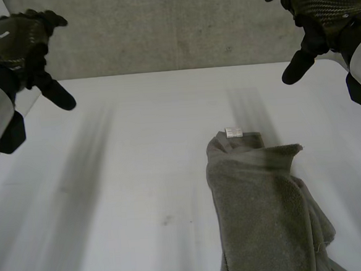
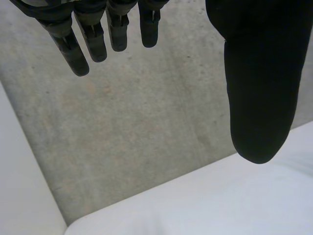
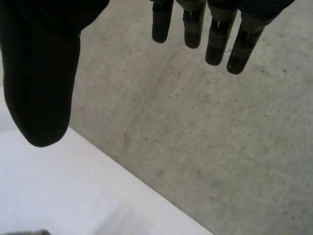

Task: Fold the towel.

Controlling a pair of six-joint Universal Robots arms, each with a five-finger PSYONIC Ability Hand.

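A grey-green towel point(image 1: 263, 210) lies crumpled on the white table point(image 1: 140, 175), right of the middle and running toward the near edge, with a small white label point(image 1: 233, 132) at its far end. My left hand point(image 1: 19, 44) hovers high over the table's far left corner, open and empty. My right hand point(image 1: 323, 7) hovers high over the far right corner, also open and empty. Neither hand touches the towel. In the left wrist view the straight fingers point(image 2: 93, 34) and thumb point(image 2: 257, 83) hang above the table's edge. The right wrist view shows straight fingers point(image 3: 215, 34) and thumb point(image 3: 41, 83) likewise.
A grey concrete wall rises beyond the table's far edge. The table's left half point(image 1: 82, 229) is bare white surface.
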